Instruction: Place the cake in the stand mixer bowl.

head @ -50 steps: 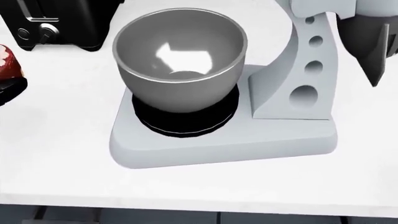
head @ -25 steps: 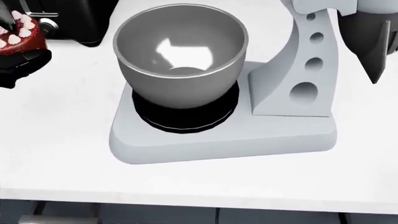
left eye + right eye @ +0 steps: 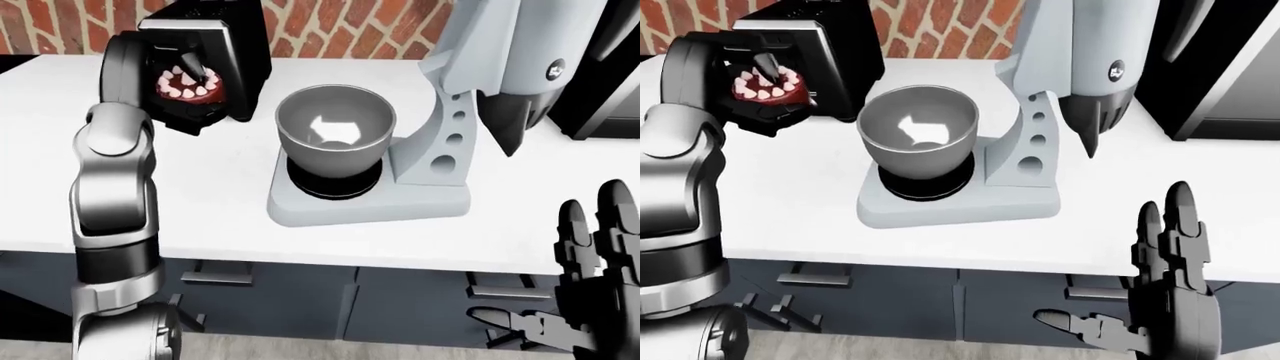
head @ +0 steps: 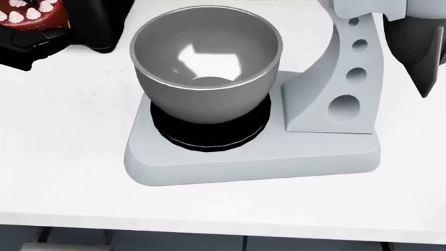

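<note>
Cake [image 3: 188,82], gripped in the left robot hand [image 3: 185,101], has risen toward the bowl [image 3: 335,127] at upper left; right robot hand [image 3: 1165,300] hangs open.

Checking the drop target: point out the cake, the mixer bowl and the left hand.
cake [image 3: 186,81], left-eye view, its frosted top.
mixer bowl [image 4: 209,99], head view, outer wall.
left hand [image 3: 765,112], right-eye view, fingers under the cake.

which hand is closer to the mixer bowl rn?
Left. The left hand holds the cake raised just left of the mixer bowl; the right hand hangs open, low at the view's bottom right.
</note>
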### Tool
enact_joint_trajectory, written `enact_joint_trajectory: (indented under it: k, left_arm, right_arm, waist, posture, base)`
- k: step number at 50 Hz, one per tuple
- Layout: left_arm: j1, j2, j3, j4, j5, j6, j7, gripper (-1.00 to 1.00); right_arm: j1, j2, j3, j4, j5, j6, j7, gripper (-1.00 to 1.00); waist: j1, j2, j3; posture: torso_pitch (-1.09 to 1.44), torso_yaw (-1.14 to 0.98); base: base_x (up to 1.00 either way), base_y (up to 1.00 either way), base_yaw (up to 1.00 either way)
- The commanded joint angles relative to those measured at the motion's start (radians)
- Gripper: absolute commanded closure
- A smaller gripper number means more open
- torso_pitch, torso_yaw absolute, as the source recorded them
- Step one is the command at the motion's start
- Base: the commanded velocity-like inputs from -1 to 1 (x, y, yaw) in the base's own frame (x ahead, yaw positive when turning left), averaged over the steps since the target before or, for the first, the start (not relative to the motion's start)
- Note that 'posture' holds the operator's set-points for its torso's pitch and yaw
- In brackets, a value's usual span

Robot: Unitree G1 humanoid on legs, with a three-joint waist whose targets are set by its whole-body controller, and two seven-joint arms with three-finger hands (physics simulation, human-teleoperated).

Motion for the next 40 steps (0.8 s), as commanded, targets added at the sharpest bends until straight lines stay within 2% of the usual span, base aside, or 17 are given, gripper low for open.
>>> enact_joint_trajectory:
  k: [1, 18, 29, 40]
  left_arm:
    - [-0.044, 0.012, 0.011, -0.032, 0.009, -0.034, 0.008, 1.00]
    - [-0.142, -0.022, -0.028, 0.048, 0.061, -0.061, -0.009, 1.00]
    - [-0.163, -0.037, -0.039, 0.049, 0.082, -0.060, -0.022, 1.00]
    - [-0.214, -0.074, -0.064, 0.006, 0.104, -0.004, -0.041, 1.00]
  right_arm:
    - [-0.005, -0.003, -0.002, -0.043, 0.006, -0.020, 0.000, -1.00]
    - [-0.005, 0.005, -0.012, -0.042, 0.011, -0.024, 0.015, -1.00]
    - [-0.003, 0.007, -0.006, -0.039, 0.009, -0.029, 0.015, -1.00]
    - [0.001, 0.008, -0.016, -0.044, 0.022, -0.029, 0.022, -1.00]
  waist:
    - [0.000, 0.003, -0.020]
    - [0.000, -0.001, -0.019]
    - [-0.002, -0.001, -0.017]
    - [-0.001, -0.006, -0.016]
  posture:
    - [0.00, 0.00]
    - [0.00, 0.00]
    - [0.00, 0.00]
    - [0.00, 0.00]
  base:
    - [0.00, 0.00, 0.00]
    - [0.00, 0.00, 0.00]
    - [0.00, 0.00, 0.00]
    - [0.00, 0.00, 0.00]
